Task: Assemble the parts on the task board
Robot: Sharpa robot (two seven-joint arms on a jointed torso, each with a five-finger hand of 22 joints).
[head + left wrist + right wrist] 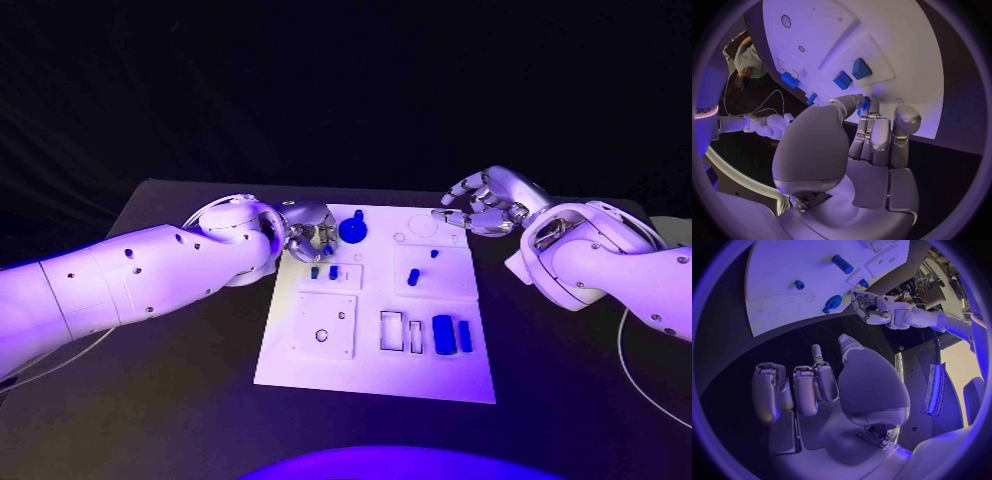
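Task board [378, 370]: white plate lying flat at the middle of the dark worktop [173, 400], long side running away from the robot.
Round-headed part [353, 229]: blue, at the far left region of the board, just beside the left robot hand's fingertips; also seen in the right wrist view [832, 302].
Two small parts [323, 271]: blue, upright side by side in the small raised square plate on the board's left half, directly in front of the left robot hand.
Peg parts [413, 277]: one blue piece stands in the right-hand square plate; a second small blue piece [433, 252] sits just beyond it on the same plate.
Long parts [444, 334]: a blue block and a narrower blue bar [464, 336] lie side by side near the board's near right edge, next to two rectangular slots [392, 331].
Left robot hand [300, 232]: over the far left edge of the board, fingers curled together and pointing down at the board; the left wrist view [873, 130] shows a small blue piece between thumb tip and fingertips, but whether it is pinched cannot be told.
Right robot hand [483, 203]: raised beyond the far right corner of the board, well apart from the parts; fingers bent loosely with gaps between them, holding nothing [817, 390].
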